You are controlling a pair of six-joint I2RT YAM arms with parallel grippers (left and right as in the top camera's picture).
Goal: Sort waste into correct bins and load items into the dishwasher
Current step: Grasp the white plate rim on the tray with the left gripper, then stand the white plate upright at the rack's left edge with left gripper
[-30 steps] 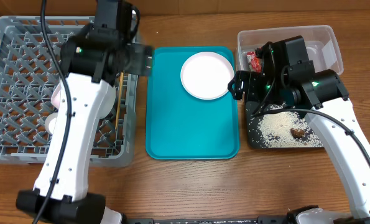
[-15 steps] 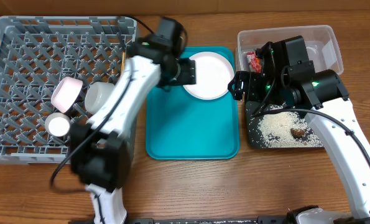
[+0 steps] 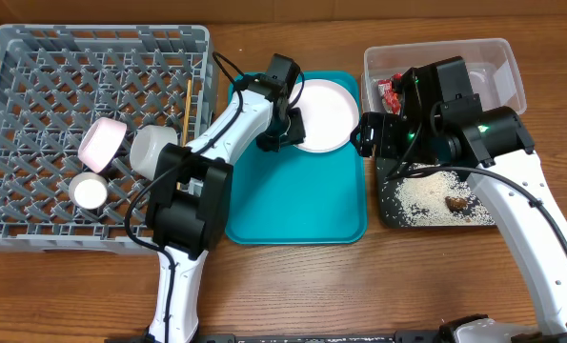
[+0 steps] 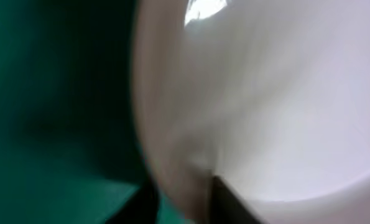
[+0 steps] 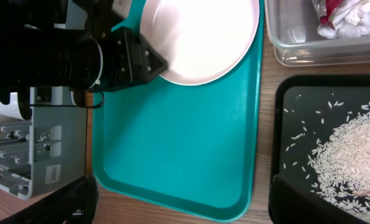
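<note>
The large pale-pink plate (image 3: 323, 114) lies at the far end of the teal tray (image 3: 293, 200). My left gripper (image 3: 285, 129) is at the plate's left rim; in the left wrist view the plate (image 4: 265, 93) fills the frame and its rim sits between the two dark fingers of my left gripper (image 4: 188, 199). My right gripper (image 3: 371, 133) hovers open between the teal tray and the black tray (image 3: 388, 205), which holds rice (image 3: 426, 195) and a brown lump (image 3: 457, 202). In the right wrist view, my right gripper (image 5: 181, 205) holds nothing.
The grey dish rack (image 3: 35, 67) at the left holds a pink dish (image 3: 102, 141), a grey-green bowl (image 3: 152, 148), a white cup (image 3: 90, 191) and a chopstick (image 3: 187, 100). The clear tub (image 3: 497, 57) at the back right holds a red wrapper (image 3: 391, 92).
My left arm swung from over the dish rack across to the teal tray, and its jaws closed from wide open onto the plate's left rim. The right arm stayed still.
</note>
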